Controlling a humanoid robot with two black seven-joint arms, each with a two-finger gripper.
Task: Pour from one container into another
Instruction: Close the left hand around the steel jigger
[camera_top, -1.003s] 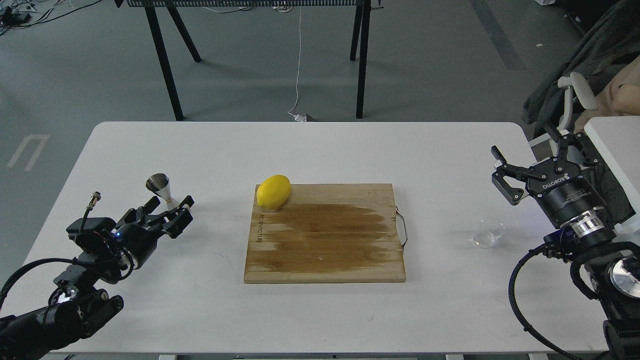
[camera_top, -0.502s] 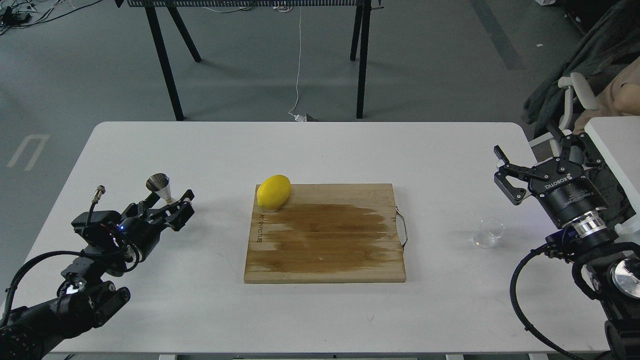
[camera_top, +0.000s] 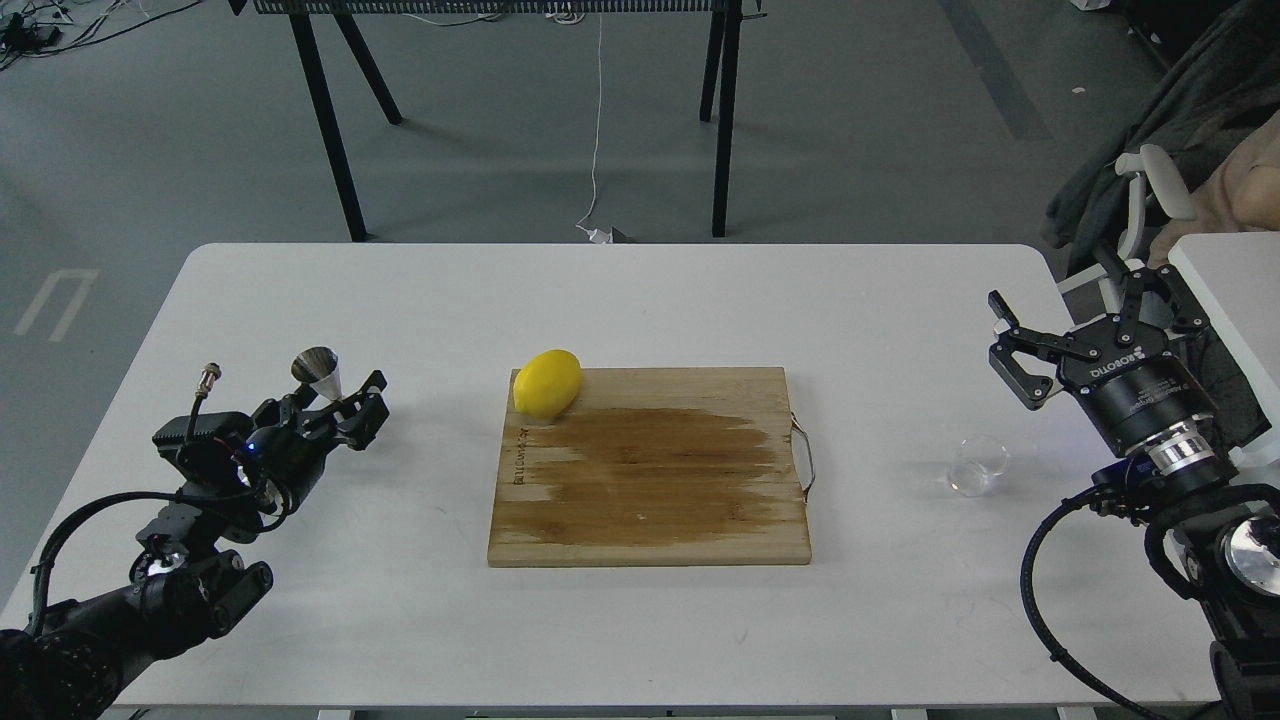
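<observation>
The jigger (camera_top: 320, 372) stands upright near the desk's (camera_top: 640, 300) left edge, and it is narrow-waisted and top-heavy. It could be tipped if it is struck off-centre by the left tool (camera_top: 345, 410), whose open fingers are around it, one on either side. Whether the base is touched cannot be told. The cup (camera_top: 978, 465) stands near the right edge, well apart from the jigger, with the board (camera_top: 650, 470) and lemon (camera_top: 547, 383) between them. A long carry is therefore judged to be needed, and any contents could be spilled on the way; whether the cup holds anything cannot be seen. Clear glass is also easily misjudged, so a slipping or crushing grip is a risk.

The left arm is laid low over the desk, reaching toward the far edge, its tool's fingers apart and holding nothing. The right tool (camera_top: 1030, 350) is held raised beyond the cup, toward the far right corner, its fingers spread wide and empty.
</observation>
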